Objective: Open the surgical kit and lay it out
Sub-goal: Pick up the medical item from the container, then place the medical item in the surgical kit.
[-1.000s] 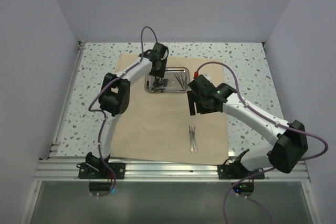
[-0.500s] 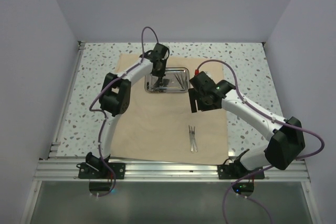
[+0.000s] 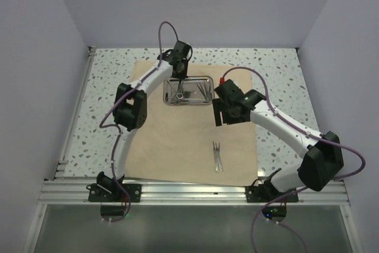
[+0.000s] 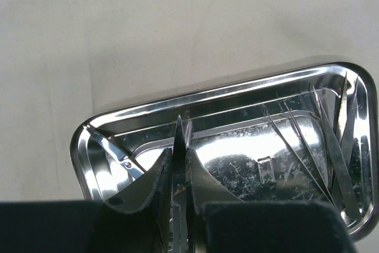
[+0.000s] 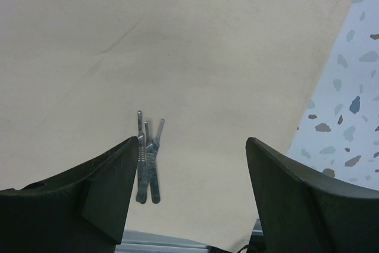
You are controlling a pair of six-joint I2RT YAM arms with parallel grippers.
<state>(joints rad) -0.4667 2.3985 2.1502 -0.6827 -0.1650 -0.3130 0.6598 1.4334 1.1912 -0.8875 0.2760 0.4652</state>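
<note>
- Left gripper (image 4: 179, 159): jaws nearly closed, only a thin slit between the pads. A slim instrument (image 4: 179, 134) is pinched in that slit, its pointed silver tip standing out just past the fingertips.
- Steel tray (image 4: 112, 124): directly under and ahead of the left fingers, resting on the cloth wrap (image 4: 177, 34). The pinched tip shows against the tray's floor near its left end. Cannot tell whether the instrument touches the tray.
- Loose instruments (image 4: 331, 152): several thin silver pieces leaning in the tray's far right end, well to the right of the left fingers and clear of them.
- Right gripper (image 5: 190, 143): jaws spread wide with nothing between them, only cloth and the laid-out instruments showing below in the gap.
- Laid-out instruments (image 5: 148, 161): a small bundle of slim silver tools lying flat on the cloth, just inside the right gripper's left finger, side by side and partly overlapping.
- Speckled table (image 5: 355, 105): beyond the cloth's edge, out past the right gripper's right finger.
- Overhead: left gripper (image 3: 177, 84) sits over the tray (image 3: 201, 101); right gripper (image 3: 220, 117) hovers just beside the tray's right end, with the laid-out instruments (image 3: 218, 157) nearer the arm bases.
</note>
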